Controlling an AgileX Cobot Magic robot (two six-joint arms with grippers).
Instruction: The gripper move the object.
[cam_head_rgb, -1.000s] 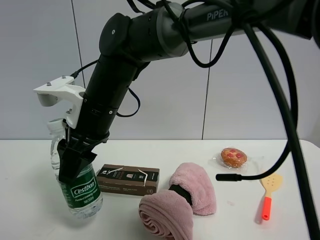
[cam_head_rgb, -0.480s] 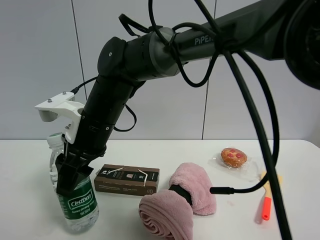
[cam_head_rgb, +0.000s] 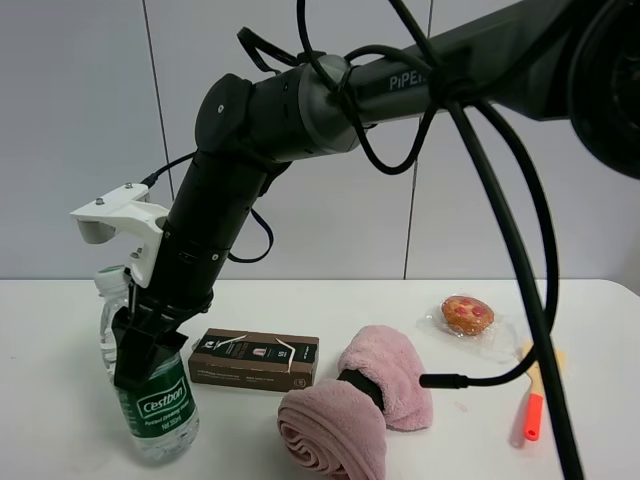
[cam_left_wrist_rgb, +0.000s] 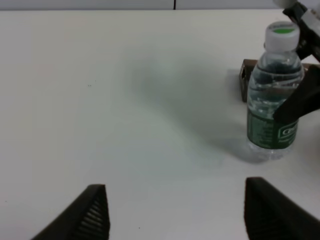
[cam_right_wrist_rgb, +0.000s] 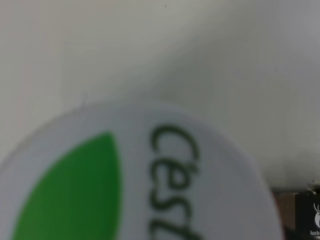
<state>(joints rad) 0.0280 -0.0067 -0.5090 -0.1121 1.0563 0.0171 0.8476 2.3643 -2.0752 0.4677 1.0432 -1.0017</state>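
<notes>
The clear water bottle (cam_head_rgb: 160, 405) with a green Cestbon label stands upright at the table's front left. My right gripper (cam_head_rgb: 140, 345), on the arm that reaches across from the right, is shut on the bottle's upper body, just below the neck. The right wrist view is filled by the bottle's white and green cap (cam_right_wrist_rgb: 125, 185). In the left wrist view the bottle (cam_left_wrist_rgb: 272, 115) stands far off with a black finger (cam_left_wrist_rgb: 300, 100) against its side. My left gripper (cam_left_wrist_rgb: 180, 215) is open and empty over bare table.
A flat dark brown box (cam_head_rgb: 255, 358) lies just right of the bottle. A rolled pink towel (cam_head_rgb: 360, 405) lies in the front middle. A wrapped pastry (cam_head_rgb: 467, 314) and an orange-handled spatula (cam_head_rgb: 535, 400) lie at the right. The table (cam_head_rgb: 60, 400) is white.
One second ago the bottle was slightly higher; my right gripper has lowered it a little. Nothing has moved in the last half second.
</notes>
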